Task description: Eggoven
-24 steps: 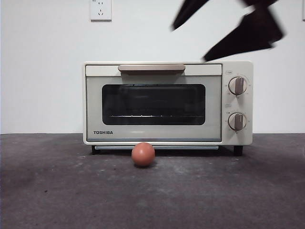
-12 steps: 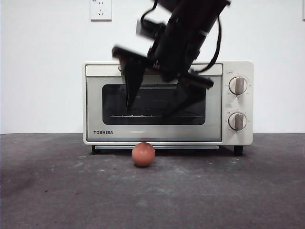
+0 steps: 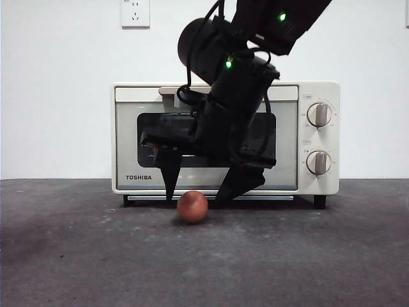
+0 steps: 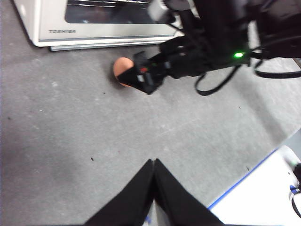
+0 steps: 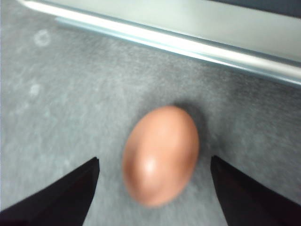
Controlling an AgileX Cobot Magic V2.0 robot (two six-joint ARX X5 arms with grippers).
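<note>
Orange-brown egg point(image 5: 161, 155) lies smooth, unheld; right gripper point(image 3: 195, 192) spread wide; left gripper point(image 4: 154, 162) closed.

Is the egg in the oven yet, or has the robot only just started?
Only just started. The small orange-brown egg lies on the dark table before the cream toaster oven, whose door looks shut. The right gripper hangs open around the egg, jaws apart, not gripping. The left gripper waits shut. Left: grasp, open door, place egg inside.

Even, soft light fills the front view, with no glare. In the right wrist view the egg point(image 5: 161, 155) is blurred, a faint shadow behind it. The left wrist view is smeared at upper right.
</note>
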